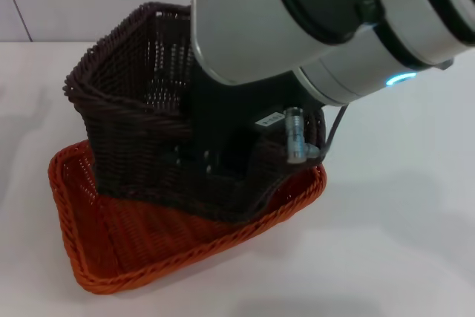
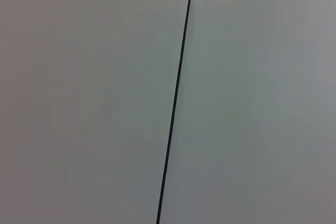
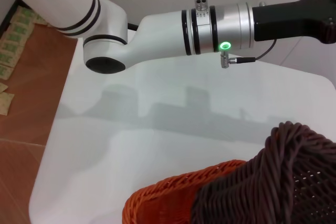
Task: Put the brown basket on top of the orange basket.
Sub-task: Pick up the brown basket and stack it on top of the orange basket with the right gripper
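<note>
Orange basket (image 1: 126, 246) sits flat on the white counter (image 1: 401, 220), and everything else is placed from it. Brown basket (image 1: 137, 120) is above the orange one but not level: it is held over the orange basket's tray, tilted, with its far wall standing well above the orange rim and its near-right corner dipping low toward the orange basket's right corner. A wide strip of orange floor shows bare in front of the brown basket, on the side nearest the robot. The right arm comes down from above, its dark wrist section reaching into the brown basket at that basket's right end; the right gripper (image 1: 223, 157) is buried behind the arm's white housing and the wicker, so I cannot tell how far its fingers are spread, but they most likely have hold of the rim. A short silver plug (image 1: 295, 135) and thin black cable hang off the wrist just above the orange basket's right corner. From the right wrist camera, the brown rim (image 3: 294, 145) rises above and behind the orange rim (image 3: 178, 192), with bare counter beyond. The left wrist camera shows only a pale wall (image 2: 84, 98) with one thin dark seam (image 2: 176, 98); left gripper's black body shows at the top right of the right wrist view.
</note>
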Controlling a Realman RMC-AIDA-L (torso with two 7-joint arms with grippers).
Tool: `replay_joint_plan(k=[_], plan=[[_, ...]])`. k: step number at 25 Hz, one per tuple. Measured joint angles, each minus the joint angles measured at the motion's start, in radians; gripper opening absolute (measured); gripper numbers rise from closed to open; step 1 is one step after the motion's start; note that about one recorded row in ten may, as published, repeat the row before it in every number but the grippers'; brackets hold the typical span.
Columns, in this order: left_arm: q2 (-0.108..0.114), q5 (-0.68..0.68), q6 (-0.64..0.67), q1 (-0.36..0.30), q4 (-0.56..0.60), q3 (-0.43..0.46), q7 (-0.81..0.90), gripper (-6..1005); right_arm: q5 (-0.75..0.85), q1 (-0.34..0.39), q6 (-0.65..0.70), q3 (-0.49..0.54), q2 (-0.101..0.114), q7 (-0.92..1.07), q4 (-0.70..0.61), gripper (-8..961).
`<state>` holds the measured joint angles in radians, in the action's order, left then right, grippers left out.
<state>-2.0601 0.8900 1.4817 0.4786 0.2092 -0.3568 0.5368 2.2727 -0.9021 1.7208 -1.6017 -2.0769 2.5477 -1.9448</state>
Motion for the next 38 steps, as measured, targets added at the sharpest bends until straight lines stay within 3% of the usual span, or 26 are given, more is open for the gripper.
replay_joint_plan(k=[13, 38], plan=[[0.0, 0.002, -0.001, 0.004, -0.002, -0.01, 0.0, 797, 0.069, -0.003, -0.059, -0.087, 0.0, -0.003, 0.001, 149], [0.001, 0.001, -0.002, 0.004, -0.008, -0.01, 0.0, 797, 0.063, -0.018, -0.079, -0.139, 0.0, -0.003, 0.025, 149]])
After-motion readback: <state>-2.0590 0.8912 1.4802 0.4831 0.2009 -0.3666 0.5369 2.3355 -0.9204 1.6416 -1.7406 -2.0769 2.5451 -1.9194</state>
